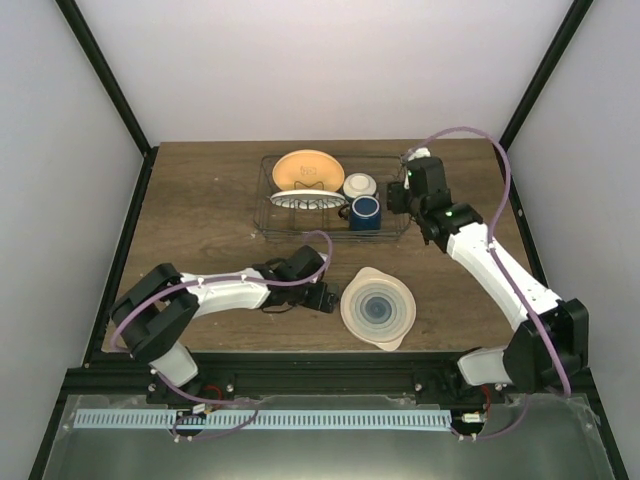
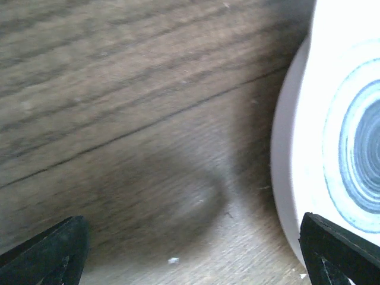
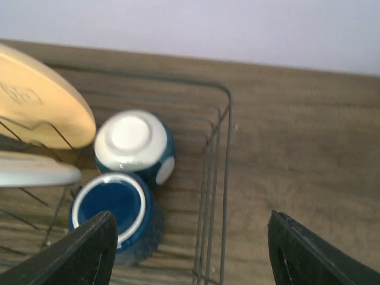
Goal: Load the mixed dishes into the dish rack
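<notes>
The dish rack (image 1: 272, 222) stands at the back middle of the table. In it are the orange plate (image 1: 308, 168) on edge, the white plate (image 1: 306, 200), the small white bowl (image 1: 360, 184) upside down and the dark blue mug (image 1: 365, 212) upright. The pale blue-ringed plate (image 1: 378, 308) lies flat on the table in front. My left gripper (image 1: 328, 298) is open, low at the plate's left rim. In the left wrist view the plate (image 2: 332, 148) fills the right side, next to the right finger (image 2: 338, 252). My right gripper (image 1: 396, 200) is open and empty above the rack's right end.
In the right wrist view the rack's right wall (image 3: 224, 166) runs between my fingers, with the mug (image 3: 113, 208), the bowl (image 3: 132, 141) and the orange plate (image 3: 41, 101) to its left. Bare wooden table (image 1: 200, 200) lies left of the rack. Black frame posts stand at the back corners.
</notes>
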You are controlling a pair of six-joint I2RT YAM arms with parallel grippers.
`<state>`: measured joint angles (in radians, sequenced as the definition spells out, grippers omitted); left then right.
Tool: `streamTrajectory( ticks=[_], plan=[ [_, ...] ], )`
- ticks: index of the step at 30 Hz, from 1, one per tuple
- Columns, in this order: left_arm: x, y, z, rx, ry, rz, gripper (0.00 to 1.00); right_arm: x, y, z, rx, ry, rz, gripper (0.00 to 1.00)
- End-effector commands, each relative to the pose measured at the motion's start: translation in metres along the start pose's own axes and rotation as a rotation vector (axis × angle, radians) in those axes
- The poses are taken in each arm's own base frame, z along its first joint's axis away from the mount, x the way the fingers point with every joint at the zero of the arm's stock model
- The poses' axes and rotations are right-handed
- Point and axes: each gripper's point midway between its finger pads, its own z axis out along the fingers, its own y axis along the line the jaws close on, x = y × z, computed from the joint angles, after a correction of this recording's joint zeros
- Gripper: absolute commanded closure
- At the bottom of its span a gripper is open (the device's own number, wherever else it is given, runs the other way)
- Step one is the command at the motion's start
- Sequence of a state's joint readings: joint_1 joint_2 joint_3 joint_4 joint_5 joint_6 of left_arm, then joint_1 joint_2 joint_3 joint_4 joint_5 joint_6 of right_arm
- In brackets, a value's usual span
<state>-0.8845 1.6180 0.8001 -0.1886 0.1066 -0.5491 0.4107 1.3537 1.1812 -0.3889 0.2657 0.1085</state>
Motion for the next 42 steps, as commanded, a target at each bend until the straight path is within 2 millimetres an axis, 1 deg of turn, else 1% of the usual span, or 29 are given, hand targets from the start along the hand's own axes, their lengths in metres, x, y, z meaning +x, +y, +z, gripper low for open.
streamTrajectory(
  ticks=[1,6,7,10,15,18,20,24,26,28,32,38,42],
  plan=[
    [0.01,-0.011,0.004,-0.055,0.043,0.023,0.02,0.04,-0.008,0.003,0.004,0.108,0.082,0.29],
    [0.013,-0.03,0.008,-0.052,0.045,0.049,0.02,0.055,-0.019,-0.002,0.027,0.108,0.109,0.29],
    [0.014,-0.033,0.009,-0.051,0.047,0.054,0.02,0.058,-0.021,-0.002,0.03,0.112,0.11,0.29],
    [0.018,-0.039,0.014,-0.056,0.061,0.064,0.02,0.062,-0.023,-0.006,0.037,0.106,0.114,0.3],
    [0.026,-0.038,0.025,-0.087,0.09,0.062,0.02,0.065,-0.03,-0.015,0.06,0.098,0.113,0.3],
    [0.027,-0.031,0.029,-0.14,0.097,0.063,0.03,0.064,-0.036,-0.023,0.076,0.08,0.111,0.3],
    [0.03,-0.024,0.034,-0.182,0.11,0.064,0.06,0.063,-0.038,-0.027,0.079,0.07,0.111,0.3],
    [0.036,-0.018,0.04,-0.208,0.128,0.057,0.12,0.062,-0.041,-0.032,0.082,0.065,0.106,0.29],
    [0.039,-0.017,0.042,-0.215,0.136,0.056,0.18,0.064,-0.041,-0.033,0.082,0.069,0.107,0.29],
    [0.04,-0.016,0.044,-0.218,0.139,0.055,0.26,0.066,-0.041,-0.033,0.08,0.072,0.106,0.29],
    [0.042,-0.015,0.046,-0.219,0.145,0.053,0.48,0.071,-0.041,-0.032,0.079,0.083,0.103,0.29],
    [0.045,-0.016,0.049,-0.21,0.154,0.057,0.79,0.071,-0.043,-0.034,0.08,0.081,0.108,0.29],
    [0.048,-0.02,0.053,-0.177,0.164,0.062,0.95,0.074,-0.042,-0.033,0.068,0.089,0.109,0.29]
  ],
)
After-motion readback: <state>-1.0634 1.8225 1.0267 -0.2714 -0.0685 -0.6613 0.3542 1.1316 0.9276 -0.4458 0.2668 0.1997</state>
